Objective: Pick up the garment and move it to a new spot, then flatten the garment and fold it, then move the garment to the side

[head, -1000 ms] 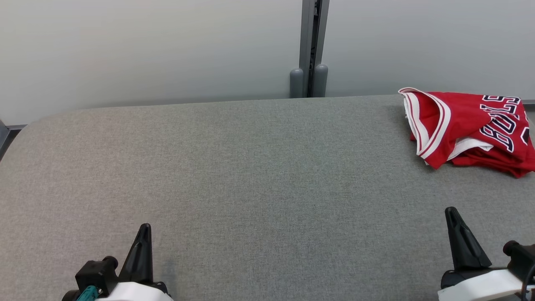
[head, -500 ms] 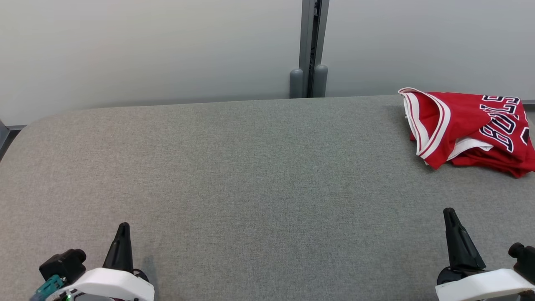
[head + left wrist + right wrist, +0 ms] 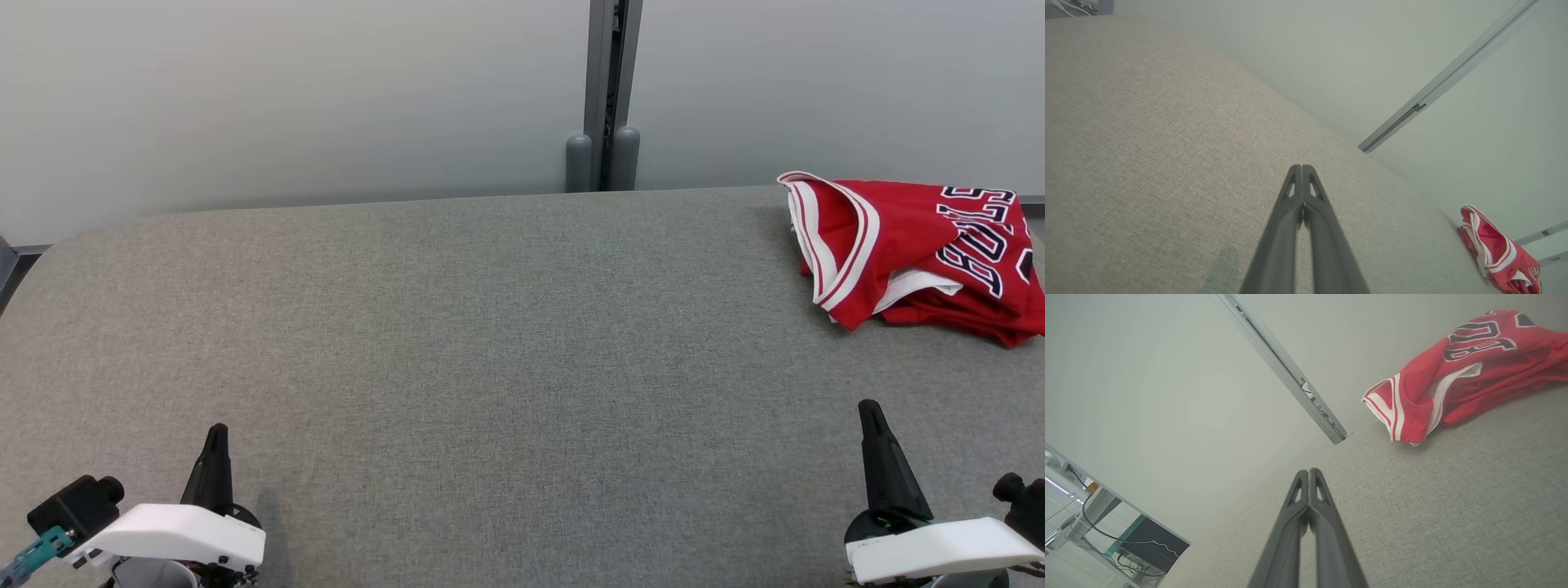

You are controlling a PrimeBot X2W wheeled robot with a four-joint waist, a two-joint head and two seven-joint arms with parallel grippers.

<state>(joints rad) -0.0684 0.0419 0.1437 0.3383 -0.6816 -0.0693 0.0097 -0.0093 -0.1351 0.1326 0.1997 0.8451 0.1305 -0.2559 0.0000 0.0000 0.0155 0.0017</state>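
Observation:
The garment (image 3: pixel 918 249) is a red jersey with white trim and dark lettering, lying folded in a loose bundle at the far right of the grey padded table (image 3: pixel 506 343). It also shows at the lower right of the left wrist view as the garment (image 3: pixel 1498 253) and at the upper right of the right wrist view as the garment (image 3: pixel 1457 371). My left gripper (image 3: pixel 217 430) is at the near left edge, shut and empty, its tips pressed together (image 3: pixel 1302 167). Near the front right, well short of the jersey, my right gripper (image 3: pixel 869 406) is shut too, holding nothing (image 3: pixel 1309 471).
A pale wall with a grey vertical post (image 3: pixel 606 94) runs behind the table. The table's left end is rounded (image 3: pixel 49 245). A desk with cables and a dark box (image 3: pixel 1139 547) shows beyond the table in the right wrist view.
My left gripper has moved left and slightly forward. The right gripper has barely shifted. The jersey has not moved.

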